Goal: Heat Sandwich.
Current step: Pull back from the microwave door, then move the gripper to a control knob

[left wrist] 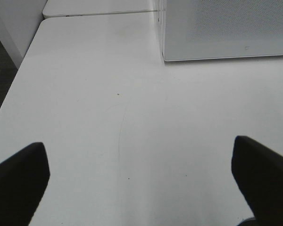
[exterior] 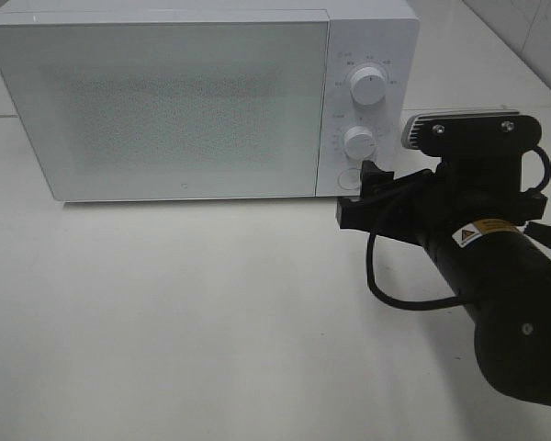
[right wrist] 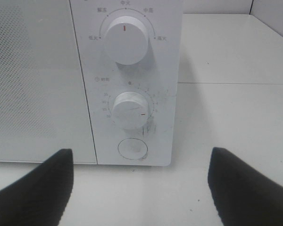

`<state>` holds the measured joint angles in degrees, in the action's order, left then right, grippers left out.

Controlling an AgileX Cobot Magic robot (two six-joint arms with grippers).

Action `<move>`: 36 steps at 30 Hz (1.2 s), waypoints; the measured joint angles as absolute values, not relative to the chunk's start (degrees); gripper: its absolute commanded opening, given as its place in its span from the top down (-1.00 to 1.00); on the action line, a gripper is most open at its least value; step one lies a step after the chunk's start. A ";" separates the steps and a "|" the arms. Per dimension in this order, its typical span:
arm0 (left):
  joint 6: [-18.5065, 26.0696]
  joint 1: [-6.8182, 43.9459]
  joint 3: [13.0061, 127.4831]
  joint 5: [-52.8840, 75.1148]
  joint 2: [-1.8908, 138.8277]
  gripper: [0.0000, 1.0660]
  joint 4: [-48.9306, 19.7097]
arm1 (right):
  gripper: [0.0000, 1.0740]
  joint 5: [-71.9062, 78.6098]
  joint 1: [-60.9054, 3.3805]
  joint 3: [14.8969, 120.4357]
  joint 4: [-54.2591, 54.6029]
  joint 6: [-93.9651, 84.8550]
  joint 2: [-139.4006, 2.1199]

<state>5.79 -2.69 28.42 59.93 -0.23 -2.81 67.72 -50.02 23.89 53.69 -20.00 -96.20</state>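
Observation:
The sandwich is out of view. A white microwave (exterior: 165,101) stands at the back of the table with its door shut. My right gripper (exterior: 360,191) is open just in front of the control panel, level with the round button (right wrist: 132,148) below the lower dial (right wrist: 129,109). Nothing sits between its fingers. The lower dial's red mark points right and slightly down, away from the 0 at the top. The upper dial (right wrist: 126,40) has its red mark straight up. My left gripper (left wrist: 139,143) is open and empty over bare table left of the microwave's corner (left wrist: 226,28).
The white table (exterior: 184,312) spreads out in front of the microwave. Its left edge (left wrist: 19,70) drops to a dark floor. The right arm's black cable (exterior: 395,294) loops over the tabletop. Another white surface (right wrist: 226,47) lies behind and to the right.

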 measured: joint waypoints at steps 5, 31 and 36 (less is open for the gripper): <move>5.79 -2.69 28.42 59.93 -0.23 -0.83 -2.81 | -0.42 66.75 -50.02 26.59 56.72 -20.57 -97.80; 5.79 -2.69 28.42 59.93 -0.23 -0.83 -2.86 | -0.42 64.34 -48.76 27.79 54.03 -22.12 -98.55; 5.79 -2.69 28.42 59.93 -0.23 -0.83 -2.86 | -0.42 64.40 -46.98 27.79 53.69 -20.80 -98.55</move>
<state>5.79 -2.69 28.42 59.93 -0.23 -2.86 64.40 -46.98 27.79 53.69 -20.80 -98.55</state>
